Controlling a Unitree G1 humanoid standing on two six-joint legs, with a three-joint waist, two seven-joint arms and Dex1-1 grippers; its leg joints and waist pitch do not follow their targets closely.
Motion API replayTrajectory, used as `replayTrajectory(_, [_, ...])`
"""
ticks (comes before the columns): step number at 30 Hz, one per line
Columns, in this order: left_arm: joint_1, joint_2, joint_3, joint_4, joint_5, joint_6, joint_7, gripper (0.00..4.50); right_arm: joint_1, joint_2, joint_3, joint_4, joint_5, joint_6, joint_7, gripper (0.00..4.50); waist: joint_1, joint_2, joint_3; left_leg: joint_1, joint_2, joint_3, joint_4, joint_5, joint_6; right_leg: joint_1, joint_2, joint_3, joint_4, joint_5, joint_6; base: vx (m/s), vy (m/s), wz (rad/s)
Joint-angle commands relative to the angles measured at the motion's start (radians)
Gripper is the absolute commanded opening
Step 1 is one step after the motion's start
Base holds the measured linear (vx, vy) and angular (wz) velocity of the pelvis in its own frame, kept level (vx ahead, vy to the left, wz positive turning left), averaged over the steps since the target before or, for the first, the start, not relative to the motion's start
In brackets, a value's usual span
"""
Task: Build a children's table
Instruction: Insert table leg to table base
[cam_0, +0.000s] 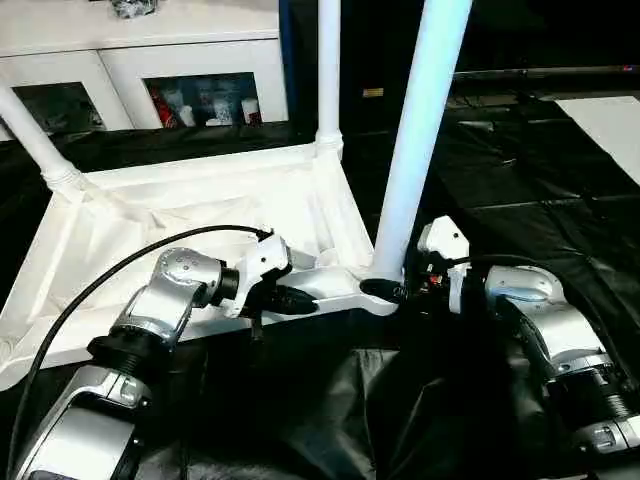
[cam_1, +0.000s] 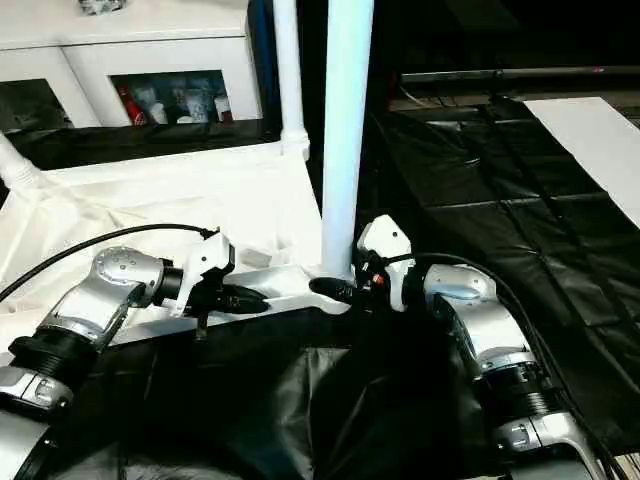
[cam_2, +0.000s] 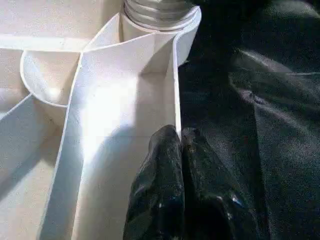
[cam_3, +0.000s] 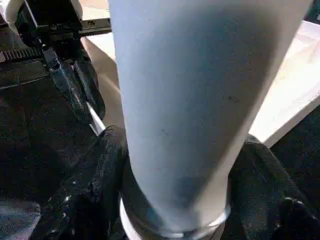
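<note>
This looks like a robot test lab. Black sheeting covers the floor. A white cabinet with glass doors holds bottles.

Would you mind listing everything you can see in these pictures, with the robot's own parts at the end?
Table top: one, white, upside down on the black sheet, ribbed underside facing up.
Table legs: three, white, standing in corner sockets; near right, far right, far left.
Cabinet: one, white with glass doors, behind the table, small items inside.
Sheet: one, black, covering the floor.
Panel: one, white, flat at far right.
Left gripper: black fingers pinching the table top's near rim.
Right gripper: black fingers either side of the near right leg's base.
Forearms: two, silver.
</note>
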Motion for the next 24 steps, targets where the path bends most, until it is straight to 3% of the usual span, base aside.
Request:
replayTrajectory(1, [-0.012, -0.01, 0.016, -0.026, -0.043, -0.035, -0.029, 0.0, 0.014, 0.001, 0.041, -0.013, -0.019, 0.012, 0.032, 2.62, -0.001, -0.014, -0.081, 0.012, 0.033, -0.004, -0.059, -0.047, 0.123, 0.071, -0.054, 0.049, -0.053, -0.019, -0.251, 0.0, 0.0, 0.0])
replayTrajectory(9, [-0.011, -0.004, 0.013, -0.021, -0.044, -0.032, -0.047, 0.0, 0.032, 0.004, 0.046, 0.006, -0.027, 0.018, 0.04, 2.56, 0.001, -0.011, -0.084, 0.01, 0.032, -0.005, -0.056, -0.029, 0.124, 0.073, -0.053, 0.049, -0.048, -0.004, -0.25, 0.0, 0.0, 0.0])
replayTrajectory(12, [-0.02, -0.019, 0.019, -0.002, -0.029, -0.029, 0.009, 0.0, 0.03, 0.059, -0.003, 0.064, -0.009, 0.043, -0.06, 2.56, -0.002, -0.008, -0.083, 0.01, 0.033, -0.004, -0.056, -0.039, 0.125, 0.07, -0.054, 0.049, -0.05, -0.009, -0.254, 0.0, 0.0, 0.0])
replayTrajectory(15, [-0.042, -0.046, 0.029, 0.035, 0.0, -0.019, 0.11, 0.0, 0.01, 0.121, -0.055, 0.145, -0.009, 0.048, -0.193, 2.49, -0.011, -0.007, -0.078, 0.015, 0.031, -0.005, -0.063, -0.104, 0.082, 0.068, -0.055, 0.047, -0.063, -0.103, -0.242, 0.0, 0.0, 0.0])
replayTrajectory(17, [-0.063, -0.072, 0.036, 0.068, 0.024, 0.009, 0.199, 0.0, -0.019, 0.178, -0.103, 0.217, -0.004, 0.05, -0.319, 2.47, -0.019, -0.007, -0.066, 0.026, 0.03, -0.005, -0.074, -0.196, 0.032, 0.068, -0.055, 0.047, -0.082, -0.253, -0.21, 0.0, 0.0, 0.0])
replayTrajectory(19, [-0.086, -0.105, 0.047, 0.098, 0.038, 0.039, 0.289, 0.0, -0.057, 0.232, -0.147, 0.295, -0.01, 0.041, -0.472, 2.44, -0.023, -0.004, -0.061, 0.031, 0.028, -0.006, -0.078, -0.234, 0.007, 0.064, -0.056, 0.046, -0.09, -0.324, -0.194, 0.0, 0.0, 0.0])
replayTrajectory(20, [-0.091, -0.113, 0.048, 0.105, 0.044, 0.047, 0.312, 0.0, -0.068, 0.244, -0.157, 0.317, -0.014, 0.036, -0.514, 2.43, -0.03, -0.004, -0.067, 0.033, 0.026, -0.012, -0.08, -0.241, -0.014, 0.068, -0.056, 0.046, -0.092, -0.346, -0.172, 0.0, 0.0, 0.0])
replayTrajectory(21, [-0.116, -0.152, 0.057, 0.131, 0.067, 0.109, 0.431, 0.0, -0.114, 0.289, -0.186, 0.412, -0.037, 0.009, -0.691, 2.42, -0.032, -0.004, -0.069, 0.032, 0.028, -0.012, -0.08, -0.231, -0.017, 0.068, -0.056, 0.047, -0.09, -0.323, -0.175, 0.0, 0.0, 0.0])
replayTrajectory(22, [-0.125, -0.167, 0.062, 0.141, 0.071, 0.132, 0.472, 0.0, -0.13, 0.302, -0.19, 0.44, -0.046, -0.001, -0.741, 2.42, -0.038, 0.002, -0.067, 0.031, 0.028, -0.012, -0.081, -0.233, -0.023, 0.064, -0.055, 0.048, -0.089, -0.308, -0.183, 0.0, 0.0, 0.0])
replayTrajectory(24, [-0.144, -0.198, 0.071, 0.162, 0.077, 0.169, 0.554, 0.0, -0.165, 0.332, -0.2, 0.502, -0.071, -0.023, -0.834, 2.42, -0.04, -0.005, -0.069, 0.031, 0.023, -0.009, -0.078, -0.228, -0.018, 0.066, -0.054, 0.047, -0.09, -0.295, -0.186, 0.0, 0.0, 0.0])
